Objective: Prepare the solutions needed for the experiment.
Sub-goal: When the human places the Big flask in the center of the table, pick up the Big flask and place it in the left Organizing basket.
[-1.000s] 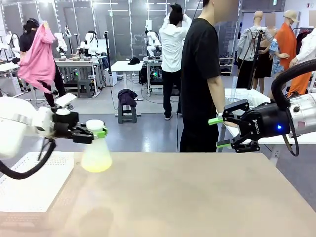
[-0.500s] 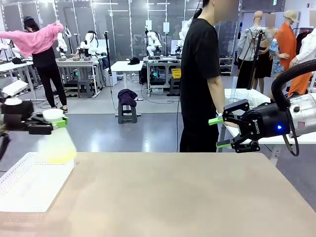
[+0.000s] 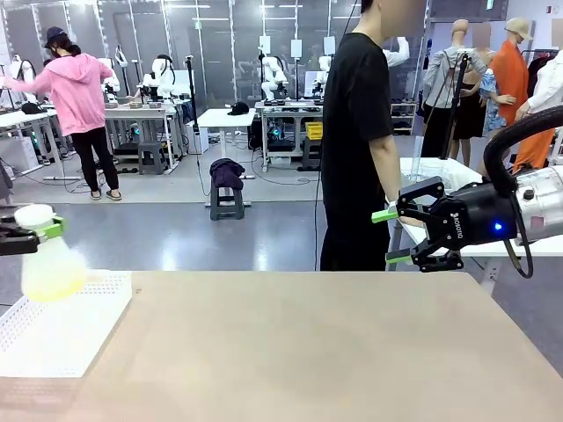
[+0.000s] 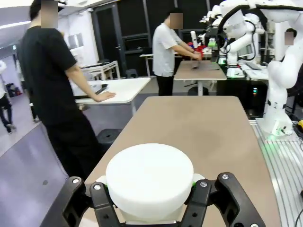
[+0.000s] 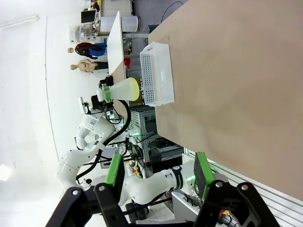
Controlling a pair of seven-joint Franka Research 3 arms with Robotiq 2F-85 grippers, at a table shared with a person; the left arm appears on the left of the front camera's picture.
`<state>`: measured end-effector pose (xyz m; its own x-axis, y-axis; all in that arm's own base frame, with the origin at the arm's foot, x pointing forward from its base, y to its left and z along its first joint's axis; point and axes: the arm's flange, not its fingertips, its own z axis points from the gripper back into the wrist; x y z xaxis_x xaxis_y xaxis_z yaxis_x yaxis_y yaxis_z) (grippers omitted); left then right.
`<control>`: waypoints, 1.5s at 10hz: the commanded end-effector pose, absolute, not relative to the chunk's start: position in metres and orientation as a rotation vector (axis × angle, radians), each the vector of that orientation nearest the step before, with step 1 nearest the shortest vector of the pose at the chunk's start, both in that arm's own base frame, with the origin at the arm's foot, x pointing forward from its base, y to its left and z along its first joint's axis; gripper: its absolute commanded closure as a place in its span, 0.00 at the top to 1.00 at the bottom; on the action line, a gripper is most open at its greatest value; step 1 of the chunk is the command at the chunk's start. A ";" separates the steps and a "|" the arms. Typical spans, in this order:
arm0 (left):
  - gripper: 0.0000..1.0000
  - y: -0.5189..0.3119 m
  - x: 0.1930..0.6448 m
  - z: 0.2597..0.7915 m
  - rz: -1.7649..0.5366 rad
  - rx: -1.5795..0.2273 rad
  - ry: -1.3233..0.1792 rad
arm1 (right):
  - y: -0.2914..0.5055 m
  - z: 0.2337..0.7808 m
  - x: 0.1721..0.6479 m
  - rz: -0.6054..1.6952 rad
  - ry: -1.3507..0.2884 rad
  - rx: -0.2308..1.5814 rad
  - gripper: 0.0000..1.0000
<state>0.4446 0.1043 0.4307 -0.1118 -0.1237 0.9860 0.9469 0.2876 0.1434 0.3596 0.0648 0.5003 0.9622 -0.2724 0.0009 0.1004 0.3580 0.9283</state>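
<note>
2 arms work at 1 tan bench (image 3: 308, 352), and the white basket (image 3: 62, 330) at its left end serves as the landmark here. Just above the basket's near-left part, the left pincer (image 3: 48, 230) is clamped on the neck of a frosted white flask (image 3: 48, 264), holding it upright and clear of the basket. A shallow pool of pale yellow-green liquid (image 3: 53, 283) sits in the flask's wide bottom. In the left wrist view the flask's round white top (image 4: 149, 176) sits snug between the green pads (image 4: 108, 185). In the right wrist view the flask (image 5: 120, 91) hangs beside the basket's (image 5: 158, 75) rim, not touching it. Well away from the basket, past the bench's far right corner, the right pincer (image 3: 384, 236) hangs in the air with its jaws apart and nothing between them; its green fingertips (image 3: 381, 215) point back toward the basket's side. Farther off again, across the bench from the basket, a person in a black T-shirt (image 3: 356, 132) stands side-on at the far edge.
</note>
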 end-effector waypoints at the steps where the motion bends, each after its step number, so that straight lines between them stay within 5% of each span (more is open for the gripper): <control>1: 0.05 0.118 0.446 0.413 -1.093 -0.830 -1.414 | 0.066 0.500 0.358 -0.243 -0.175 1.190 0.75; 15: 0.05 0.140 0.505 0.288 -1.038 -0.901 -1.345 | 0.066 0.500 0.358 -0.243 -0.175 1.190 0.75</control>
